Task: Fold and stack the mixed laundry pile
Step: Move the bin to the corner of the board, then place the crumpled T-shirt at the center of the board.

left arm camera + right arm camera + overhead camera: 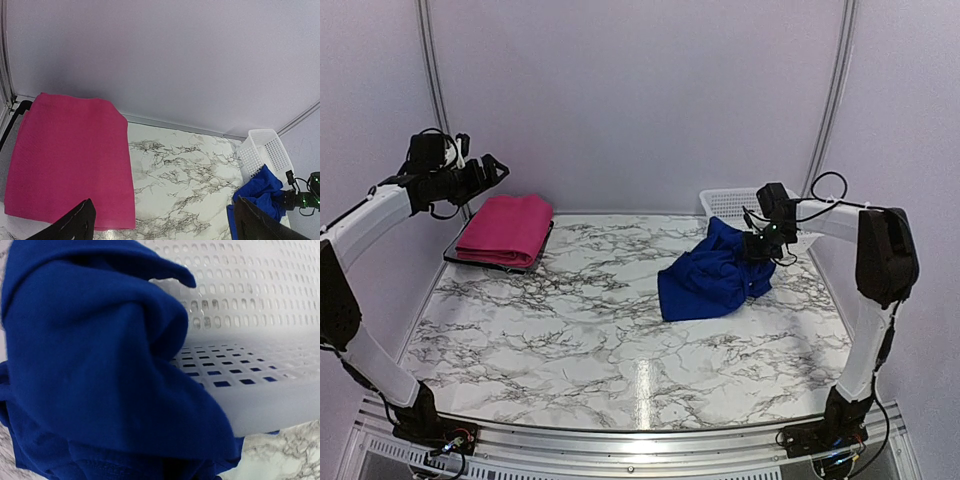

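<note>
Top external: right gripper (763, 246) tight on blue garment (705, 282); left gripper (493, 171) wide.

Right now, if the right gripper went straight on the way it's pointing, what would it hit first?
The right gripper, shut on the blue garment, faces the white mesh basket. It would probably meet the basket's wall first, though depth is unclear.

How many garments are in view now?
2. The pink garment lies folded on the tray far left; the blue garment is bunched beside the basket, right. Basket interior partly hidden.
</note>
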Tool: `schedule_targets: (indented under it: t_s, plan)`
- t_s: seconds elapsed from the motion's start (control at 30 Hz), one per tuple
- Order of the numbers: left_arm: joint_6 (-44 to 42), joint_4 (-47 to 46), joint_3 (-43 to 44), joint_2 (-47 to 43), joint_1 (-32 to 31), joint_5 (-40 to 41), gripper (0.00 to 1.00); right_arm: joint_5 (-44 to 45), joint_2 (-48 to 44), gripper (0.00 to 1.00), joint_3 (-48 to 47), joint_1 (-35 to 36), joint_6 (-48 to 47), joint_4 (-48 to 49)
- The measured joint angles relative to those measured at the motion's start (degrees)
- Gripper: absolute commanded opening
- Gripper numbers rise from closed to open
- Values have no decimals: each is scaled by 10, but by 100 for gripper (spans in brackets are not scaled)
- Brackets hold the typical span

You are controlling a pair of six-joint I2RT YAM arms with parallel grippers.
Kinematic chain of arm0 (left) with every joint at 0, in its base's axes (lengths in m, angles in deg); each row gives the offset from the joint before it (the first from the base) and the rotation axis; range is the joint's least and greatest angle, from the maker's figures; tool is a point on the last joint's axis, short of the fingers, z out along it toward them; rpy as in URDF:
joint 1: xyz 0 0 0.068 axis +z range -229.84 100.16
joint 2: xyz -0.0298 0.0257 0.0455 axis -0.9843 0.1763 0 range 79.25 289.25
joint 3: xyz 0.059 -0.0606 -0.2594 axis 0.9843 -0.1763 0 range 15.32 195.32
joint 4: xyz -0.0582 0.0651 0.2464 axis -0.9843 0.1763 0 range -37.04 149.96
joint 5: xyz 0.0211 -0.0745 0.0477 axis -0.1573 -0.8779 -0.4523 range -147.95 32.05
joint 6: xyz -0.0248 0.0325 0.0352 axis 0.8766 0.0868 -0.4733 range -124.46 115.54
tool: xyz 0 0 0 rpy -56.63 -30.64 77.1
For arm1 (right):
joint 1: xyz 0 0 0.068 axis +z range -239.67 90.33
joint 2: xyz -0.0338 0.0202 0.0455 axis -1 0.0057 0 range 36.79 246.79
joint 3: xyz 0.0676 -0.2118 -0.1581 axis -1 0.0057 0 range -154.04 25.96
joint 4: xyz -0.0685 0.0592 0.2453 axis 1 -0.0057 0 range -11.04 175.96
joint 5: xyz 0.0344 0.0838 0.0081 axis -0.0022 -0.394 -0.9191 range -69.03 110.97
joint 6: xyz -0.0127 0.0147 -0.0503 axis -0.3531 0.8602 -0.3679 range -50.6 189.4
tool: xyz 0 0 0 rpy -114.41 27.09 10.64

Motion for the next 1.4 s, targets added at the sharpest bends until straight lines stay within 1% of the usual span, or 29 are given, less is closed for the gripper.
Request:
schedule_targets:
  t_s: [0.17,0.37,0.5,0.63,0.7,0.77,0.93,1.13,1.27,1.4]
  plan:
    - [-3,1,-6,-5,0,9,99,-15,58,0,-123,0,-16,0]
    - [-4,2,-10,-17,0,10,99,-85,38,0,-218,23,-40,-33]
    - [-4,3,-14,-28,0,10,99,-122,-8,0,-306,99,-54,-31]
    - [-3,3,-16,-32,0,10,99,-132,-63,0,-397,186,-64,-14]
    - [-3,3,-19,-32,0,10,99,-129,-90,0,-428,207,-67,-7]
    - [-3,4,-21,-32,0,10,99,-124,-107,0,-452,205,-69,-5]
    - [-4,4,-21,-35,0,13,99,-142,-118,0,-466,199,-67,-4]
    - [-5,4,-28,-47,0,21,99,-202,-128,0,-426,260,-53,-3]
    - [-6,4,-29,-48,0,26,99,-244,-143,0,-423,290,-31,4]
    - [-6,4,-29,-48,0,27,99,-278,-156,0,-432,306,-1,41]
